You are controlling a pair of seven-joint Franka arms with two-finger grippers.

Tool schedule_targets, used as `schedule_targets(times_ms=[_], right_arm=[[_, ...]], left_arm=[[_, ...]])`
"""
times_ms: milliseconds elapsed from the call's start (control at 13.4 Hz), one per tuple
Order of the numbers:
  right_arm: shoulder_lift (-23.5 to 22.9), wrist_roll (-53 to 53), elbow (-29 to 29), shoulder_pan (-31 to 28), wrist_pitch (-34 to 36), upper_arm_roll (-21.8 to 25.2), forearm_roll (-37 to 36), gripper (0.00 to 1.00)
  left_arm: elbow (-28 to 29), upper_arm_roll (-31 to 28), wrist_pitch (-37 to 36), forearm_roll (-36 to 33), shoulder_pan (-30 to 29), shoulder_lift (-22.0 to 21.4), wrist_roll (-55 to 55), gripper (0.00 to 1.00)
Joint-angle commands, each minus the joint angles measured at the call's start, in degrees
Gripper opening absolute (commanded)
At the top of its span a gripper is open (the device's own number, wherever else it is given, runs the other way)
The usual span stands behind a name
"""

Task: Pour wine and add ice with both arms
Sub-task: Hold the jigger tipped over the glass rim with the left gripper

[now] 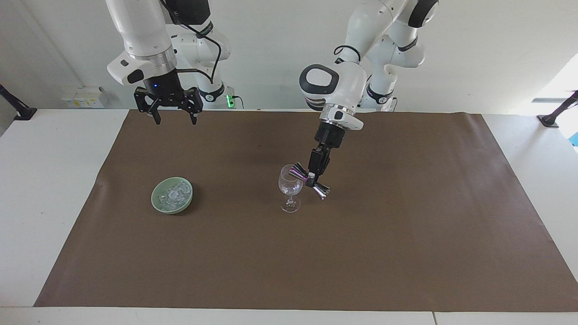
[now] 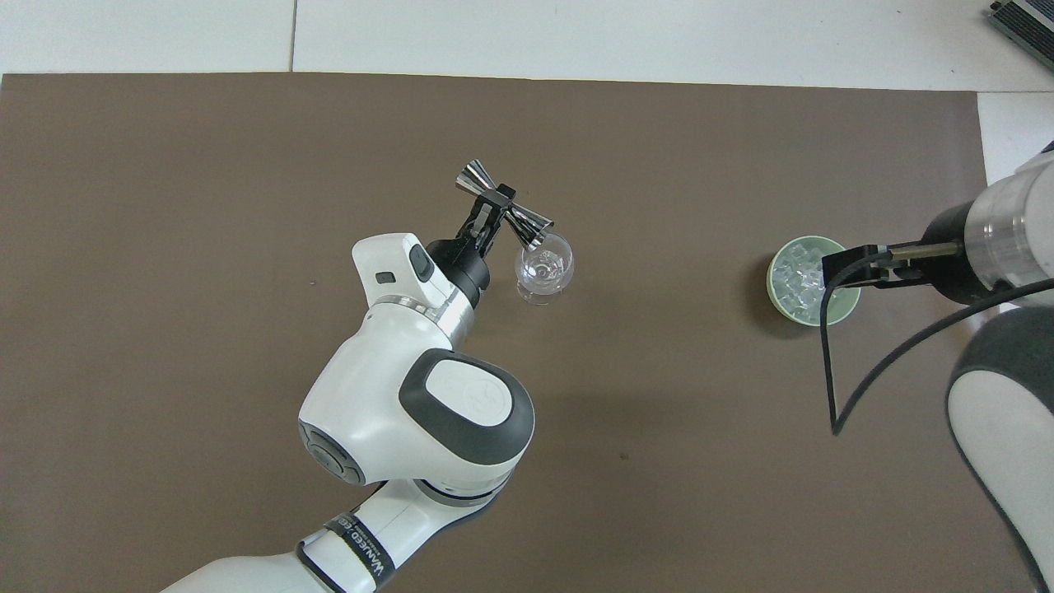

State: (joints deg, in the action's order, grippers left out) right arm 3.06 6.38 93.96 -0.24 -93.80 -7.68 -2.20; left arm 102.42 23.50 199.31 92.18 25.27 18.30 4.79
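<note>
My left gripper (image 1: pixel 311 180) is shut on the waist of a metal double-ended jigger (image 1: pixel 296 171). The jigger is tilted, with one cup at the rim of the clear wine glass (image 1: pixel 289 186). The glass stands upright mid-mat. From overhead the jigger (image 2: pixel 531 222) has its lower cup over the glass (image 2: pixel 543 268), held by the left gripper (image 2: pixel 496 200). I see no wine. Ice (image 1: pixel 174 195) fills a pale green bowl (image 1: pixel 158 205) toward the right arm's end. My right gripper (image 1: pixel 172 118) hangs open and empty, high above the bowl. Overhead, the right gripper (image 2: pixel 848 268) overlaps the bowl (image 2: pixel 782 301).
A brown mat (image 1: pixel 406 225) covers most of the white table (image 1: pixel 45 180). A black cable (image 2: pixel 832 371) loops down from the right wrist. Black clamps sit at the table's two ends near the robots.
</note>
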Motion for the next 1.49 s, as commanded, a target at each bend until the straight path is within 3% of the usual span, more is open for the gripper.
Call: schedule_targets(times_ms=[0, 1414], right_arm=[[1.16, -1.46, 1.14, -0.81, 0.37, -0.40, 0.09, 1.00], [1.16, -1.46, 1.14, -0.72, 0.37, -0.31, 0.09, 1.00]], left_arm=[[0.15, -0.82, 1.34, -1.03, 1.36, 0.25, 0.75, 0.00], [0.15, -0.82, 1.43, -1.03, 1.36, 0.16, 1.72, 0.00]])
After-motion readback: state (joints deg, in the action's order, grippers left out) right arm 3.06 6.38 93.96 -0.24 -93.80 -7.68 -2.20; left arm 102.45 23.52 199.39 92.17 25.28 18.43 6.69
